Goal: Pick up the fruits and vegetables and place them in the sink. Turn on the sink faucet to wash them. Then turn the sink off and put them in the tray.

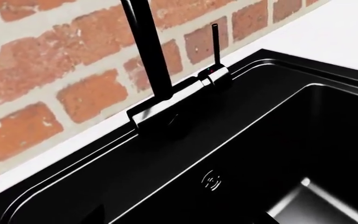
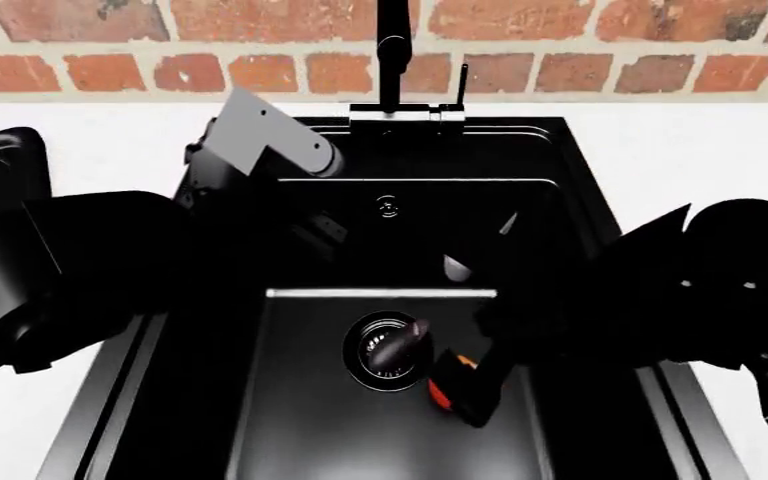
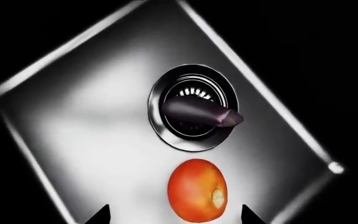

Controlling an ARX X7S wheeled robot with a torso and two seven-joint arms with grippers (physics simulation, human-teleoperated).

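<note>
Both pieces of produce are down in the sink (image 2: 584,180) right now: the eggplant (image 3: 197,111) is lying across the drain (image 3: 195,107), and the orange-red fruit (image 3: 196,189) sits on the basin floor just beside it.

The right claw (image 3: 175,215) is down in the basin with its two tips spread on either side of the fruit, not touching it as far as I can see.

My worry: that fruit is round and glossy, so if the tips close off-centre it'll likely squirt out and roll. It could also bump the eggplant, which is perched on the drain rim and looks easy to nudge.

The left arm is up by the faucet (image 1: 147,51), with the lever (image 1: 216,44) standing upright. A sloppy reach could clip the spout instead of the lever.

Hard-to-see stuff: the left claw's two tips only just show, spread apart, at the bottom edge of its own camera, and from the head it's just a black mass. Black arms on a black sink blur together. Can't tell if water is running either. The right arm covers part of the fruit from the head view.
</note>
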